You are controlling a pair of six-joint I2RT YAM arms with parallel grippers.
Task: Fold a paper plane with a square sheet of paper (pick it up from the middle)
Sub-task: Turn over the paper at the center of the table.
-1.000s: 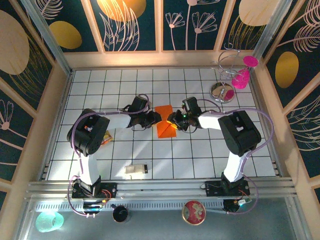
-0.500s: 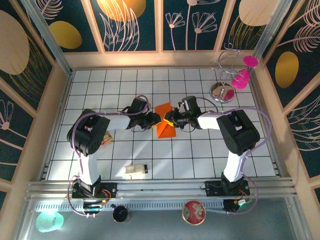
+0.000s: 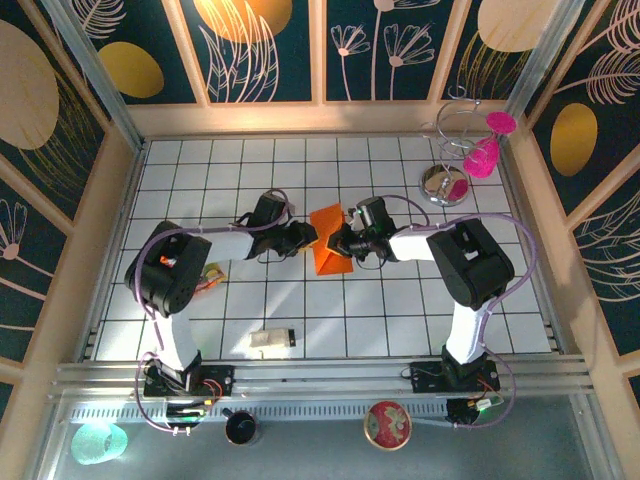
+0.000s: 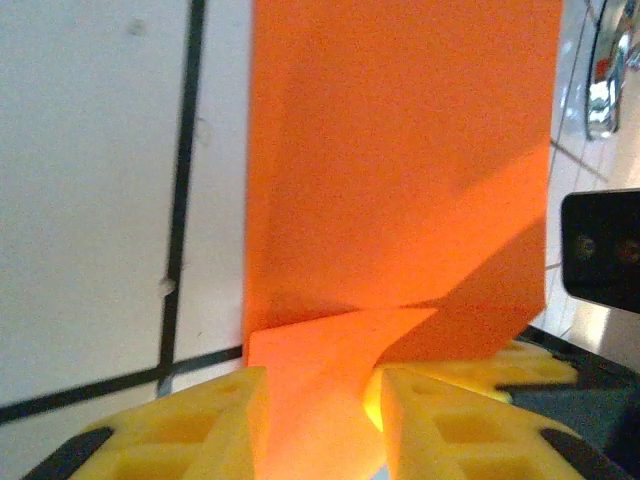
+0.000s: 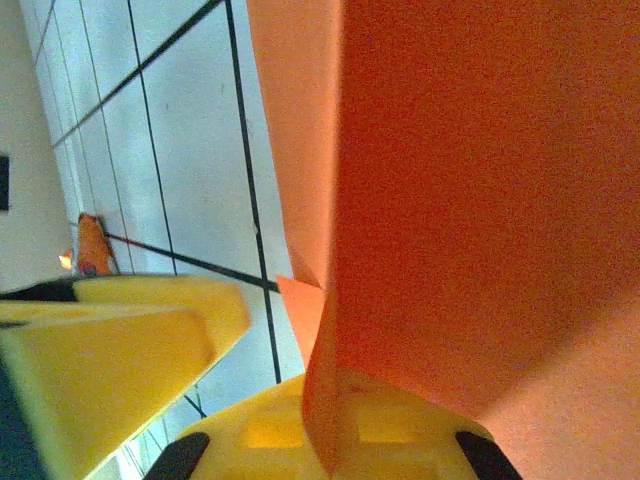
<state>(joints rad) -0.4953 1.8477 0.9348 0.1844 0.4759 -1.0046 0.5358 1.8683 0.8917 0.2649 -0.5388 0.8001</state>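
Orange paper [image 3: 329, 242] at frame centre on tiled table [image 3: 400, 310], folded narrower, one flap raised. Long axis runs roughly top-to-bottom of frame, slightly tilted; no distinct nose discernible. Both arms bent at elbow, forearms reaching inward from left and right, meeting at paper. Left gripper [image 3: 309, 238] at paper's left edge: yellow fingers parted, curled flap between them, not pinched. Right gripper [image 5: 285, 345] at right edge: fingers spread, sheet edge resting against lower finger. Paper's outline cropped in both wrist views.
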